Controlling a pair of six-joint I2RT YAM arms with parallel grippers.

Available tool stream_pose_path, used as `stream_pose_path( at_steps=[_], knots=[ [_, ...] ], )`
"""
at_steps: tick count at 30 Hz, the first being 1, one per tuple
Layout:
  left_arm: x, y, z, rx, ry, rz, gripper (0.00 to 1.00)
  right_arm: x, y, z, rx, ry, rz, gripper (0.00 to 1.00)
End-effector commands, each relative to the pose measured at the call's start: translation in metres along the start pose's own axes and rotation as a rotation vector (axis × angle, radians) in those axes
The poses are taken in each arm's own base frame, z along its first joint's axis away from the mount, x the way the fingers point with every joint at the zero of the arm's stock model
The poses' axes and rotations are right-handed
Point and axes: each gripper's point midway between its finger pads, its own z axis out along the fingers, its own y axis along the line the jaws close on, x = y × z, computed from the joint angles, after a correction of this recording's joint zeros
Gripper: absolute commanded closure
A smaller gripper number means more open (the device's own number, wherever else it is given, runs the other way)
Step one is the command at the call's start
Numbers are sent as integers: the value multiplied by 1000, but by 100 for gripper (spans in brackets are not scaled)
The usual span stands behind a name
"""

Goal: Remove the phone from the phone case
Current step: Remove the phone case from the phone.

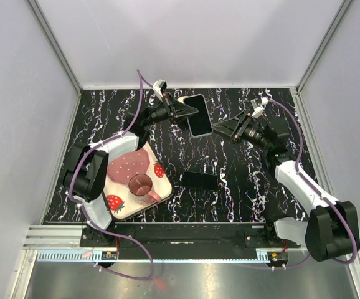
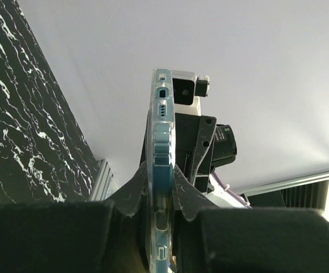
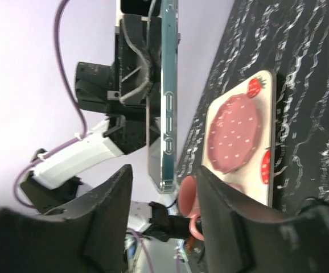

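Phone (image 1: pixel 198 116), seated inside the clear bluish phone case (image 2: pixel 161 148), is held in the air over the far middle of the table (image 1: pixel 248 180). The left gripper (image 1: pixel 187 110) is clamped on both faces of the case. The right gripper (image 3: pixel 164 176) is seen with jaws apart, the free end just ahead of them and not touched. The phone is judged stiff, smooth and fragile at the glass, the case soft and bendable, so its rim at a free corner should be taken and peeled away. At the near left, a strawberry tray (image 1: pixel 136 208) carries a pink plate (image 1: pixel 130 165) and a pink cup (image 1: pixel 141 185), in which nothing is seen
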Motion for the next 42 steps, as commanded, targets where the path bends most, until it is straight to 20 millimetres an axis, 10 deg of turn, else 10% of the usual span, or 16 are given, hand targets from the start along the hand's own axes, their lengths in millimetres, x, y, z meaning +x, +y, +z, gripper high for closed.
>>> stream_pose_path(
  at_steps=[1, 16, 24, 42],
  knots=[
    [2, -54, -8, 131, -16, 141, 100, -2, 29, 2, -162, 8, 36, 53],
    [-2, -47, -8, 90, -50, 153, 100, 16, 26, 10, -188, 74, 101, 63],
    [-3, -53, -9, 81, -65, 198, 100, 17, 21, 17, -222, 72, 193, 94],
    [9, -124, -32, 256, -173, 454, 100, -38, 67, 17, -571, -122, 635, 100]
  ],
)
